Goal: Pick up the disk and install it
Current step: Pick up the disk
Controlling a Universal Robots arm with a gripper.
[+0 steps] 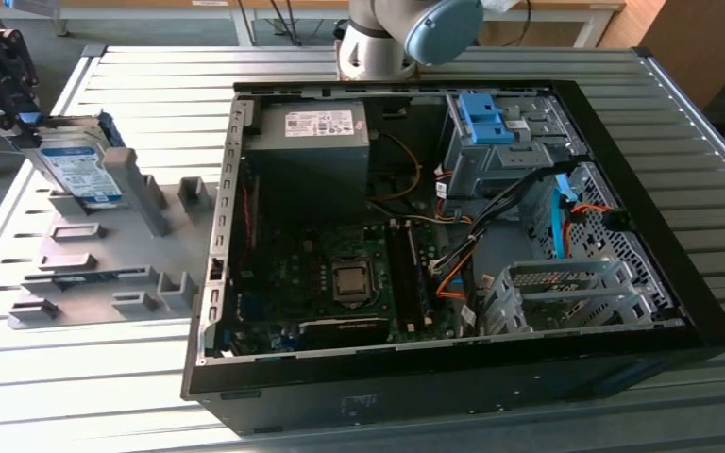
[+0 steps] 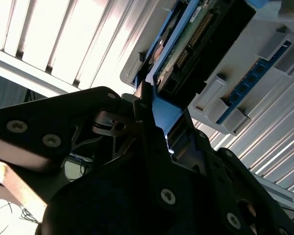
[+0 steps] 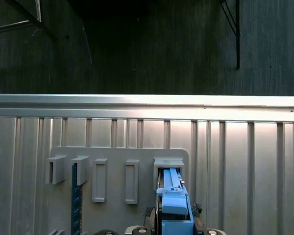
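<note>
Disk [image 1: 79, 170] stands on edge in grey slotted fixture [image 1: 148, 247], just under pincer [image 1: 16, 113], which pinches its blue rail [image 2: 164, 115]. Pincer body is cut off at the exterior view's edge and the contact is partly shadowed. Ribbed metal table [image 1: 73, 377] lies below, with an open computer case [image 1: 671, 245] well apart. Dark floor [image 3: 137, 49] beyond.

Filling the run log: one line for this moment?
claw: shut on blue-railed silver rectangular metal disk | disk: on edge in slot of grey plastic fixture | black computer case: open, disk not installed
</note>
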